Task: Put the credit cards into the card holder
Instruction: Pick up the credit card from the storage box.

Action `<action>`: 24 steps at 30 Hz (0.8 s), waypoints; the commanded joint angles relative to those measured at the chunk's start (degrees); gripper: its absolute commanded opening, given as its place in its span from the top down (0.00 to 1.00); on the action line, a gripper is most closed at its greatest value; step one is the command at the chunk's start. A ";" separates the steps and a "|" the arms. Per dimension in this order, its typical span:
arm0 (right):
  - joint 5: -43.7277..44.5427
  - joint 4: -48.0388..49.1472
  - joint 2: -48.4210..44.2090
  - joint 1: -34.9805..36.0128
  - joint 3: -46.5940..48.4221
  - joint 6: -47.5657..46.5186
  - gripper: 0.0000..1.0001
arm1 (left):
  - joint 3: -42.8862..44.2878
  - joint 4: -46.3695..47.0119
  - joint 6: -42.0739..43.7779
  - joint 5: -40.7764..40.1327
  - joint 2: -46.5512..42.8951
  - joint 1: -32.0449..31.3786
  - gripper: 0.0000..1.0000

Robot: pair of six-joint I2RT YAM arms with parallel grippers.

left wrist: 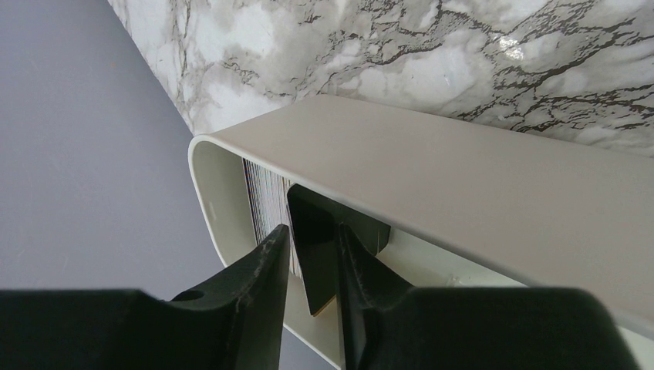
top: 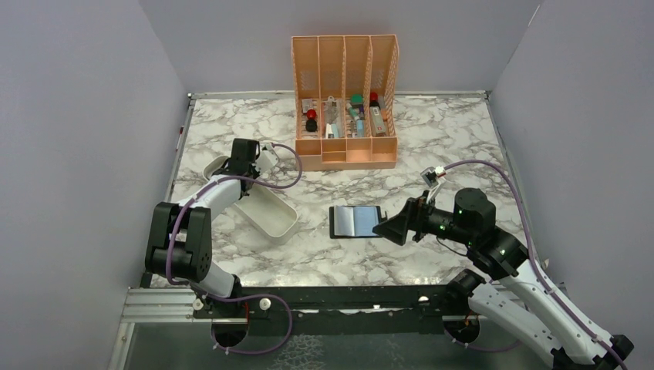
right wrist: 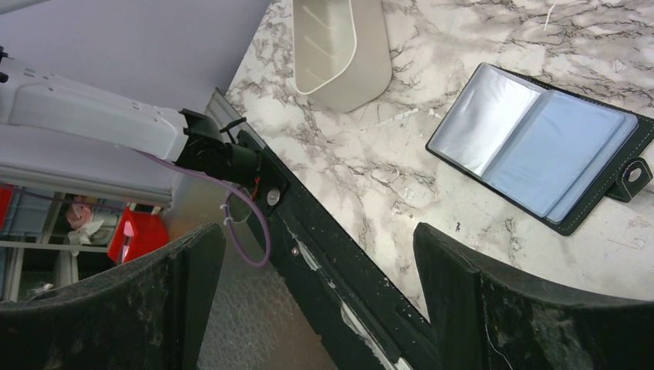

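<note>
**Left wrist.** My left claw [left wrist: 312,230] was inside one end of the oblong white plastic tray [left wrist: 463,169]. Its fingers [left wrist: 258,277] stood narrowly apart on either side of a dark flat card [left wrist: 312,270]. I could not tell whether they pinched it. Behind it, a stack of thin cards [left wrist: 266,196] stood on edge against the tray's end wall.

**Right wrist.** My right claw [right wrist: 320,231] was spread wide and held nothing. The black folding card holder [right wrist: 540,150] lay open ahead on the marble-patterned table [right wrist: 362,162], bluish pockets up and clasp tab [right wrist: 634,176] outward.

**Top.** The holder lay mid-table, right of the tray, with my right claw just beside its right edge. A tall orange slotted organiser [top: 345,100] stood at the back.
</note>
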 commanded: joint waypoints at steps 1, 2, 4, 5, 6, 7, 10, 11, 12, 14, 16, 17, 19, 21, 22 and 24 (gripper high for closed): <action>0.66 0.03 -0.21 -0.15 1.18 -0.36 0.02 | 1.85 0.93 0.81 -2.01 -1.35 0.03 0.76; 0.67 0.00 -0.21 -0.15 1.16 -0.41 0.03 | 1.95 0.71 0.68 -1.83 -1.33 0.00 0.79; 0.68 0.10 -0.25 -0.19 1.14 -0.39 0.02 | 2.29 -0.34 0.19 -1.46 -1.50 -0.41 0.86; 0.68 0.15 -0.28 -0.15 1.10 -0.35 0.02 | 2.47 -0.89 -0.14 -1.32 -1.72 -0.67 0.89; 0.63 0.15 -0.22 -0.15 1.08 -0.35 0.02 | 2.83 -1.75 -0.61 -1.18 -2.09 -0.99 0.92; 0.59 0.20 -0.22 -0.15 1.07 -0.35 0.02 | 3.23 -3.02 -1.42 -0.53 -2.44 -1.38 0.93; 0.47 0.57 -0.08 -0.15 0.89 -0.28 0.02 | 4.57 -6.73 -5.06 1.60 -4.10 -2.78 0.98; 0.31 0.69 0.00 -0.15 0.74 -0.22 0.02 | 4.76 -7.43 -6.58 1.68 -4.96 -3.42 1.00; 0.13 0.98 0.09 -0.15 0.59 -0.11 0.02 | 4.89 -8.24 -7.84 1.92 -5.81 -4.15 1.00; -0.30 1.31 0.34 -0.15 0.32 0.15 0.03 | 5.00 -9.86 -10.13 2.49 -7.67 -5.70 1.00; -0.58 1.52 0.60 -0.15 0.05 0.26 0.02 | 5.45 -12.08 -12.82 3.84 -9.49 -7.03 1.00; -0.63 1.64 0.75 -0.15 -0.14 0.27 0.02 | 5.72 -12.82 -14.70 4.41 -10.79 -7.65 1.00; -0.69 1.85 0.89 -0.15 -0.57 0.47 0.02 | 6.57 -14.18 -18.33 4.96 -12.58 -9.12 1.00; -0.72 2.25 0.98 -0.15 -1.10 0.76 0.02 | 7.98 -15.62 -21.99 6.46 -14.09 -9.91 1.00; -0.81 2.41 1.08 -0.15 -1.26 0.86 0.02 | 8.26 -16.11 -22.83 7.11 -14.80 -9.96 1.00; -1.11 2.67 1.17 -0.15 -1.52 1.16 0.03 | 8.29 -16.72 -23.18 7.30 -15.83 -9.93 1.00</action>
